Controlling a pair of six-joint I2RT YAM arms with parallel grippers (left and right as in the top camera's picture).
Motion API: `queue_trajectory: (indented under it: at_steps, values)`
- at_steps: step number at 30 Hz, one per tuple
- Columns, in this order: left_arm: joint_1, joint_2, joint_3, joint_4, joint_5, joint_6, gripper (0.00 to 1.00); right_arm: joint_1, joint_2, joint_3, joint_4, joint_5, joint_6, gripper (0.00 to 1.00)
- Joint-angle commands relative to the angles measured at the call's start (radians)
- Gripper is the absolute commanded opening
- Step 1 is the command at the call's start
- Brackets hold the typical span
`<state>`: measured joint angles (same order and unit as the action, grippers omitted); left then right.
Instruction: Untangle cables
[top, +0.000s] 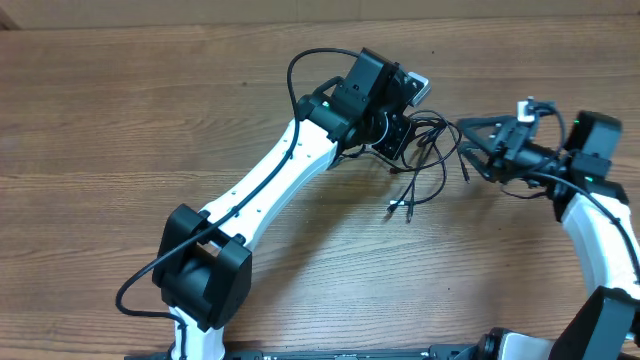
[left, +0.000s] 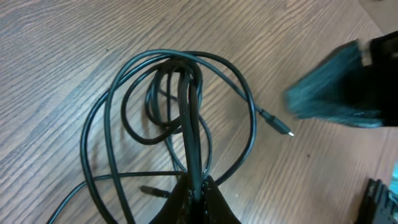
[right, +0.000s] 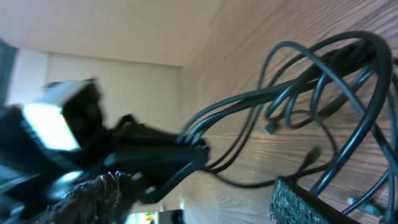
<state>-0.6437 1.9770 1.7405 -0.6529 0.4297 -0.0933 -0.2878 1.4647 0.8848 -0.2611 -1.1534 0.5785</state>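
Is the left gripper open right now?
No, the left wrist view shows the left gripper pinched shut on several strands of the cables.

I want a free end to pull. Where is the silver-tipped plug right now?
In the left wrist view the plug tips a strand sticking out of the cable loops toward the picture's right, over bare table.

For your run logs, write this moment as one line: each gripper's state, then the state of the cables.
left gripper: shut on cables | right gripper: open, beside them | cables: tangled loops
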Motion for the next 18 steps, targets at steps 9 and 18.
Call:
queue_trajectory:
  at_steps: [9, 18]
  values:
    - [0.004, -0.146, 0.006, -0.007, 0.092, 0.031, 0.04, 0.092, 0.002, 0.014, -0.09, 0.342, -0.06, 0.77]
    - [0.023, -0.254, 0.006, -0.015, 0.092, 0.031, 0.04, 0.092, 0.002, 0.014, -0.115, 0.412, -0.061, 0.76]
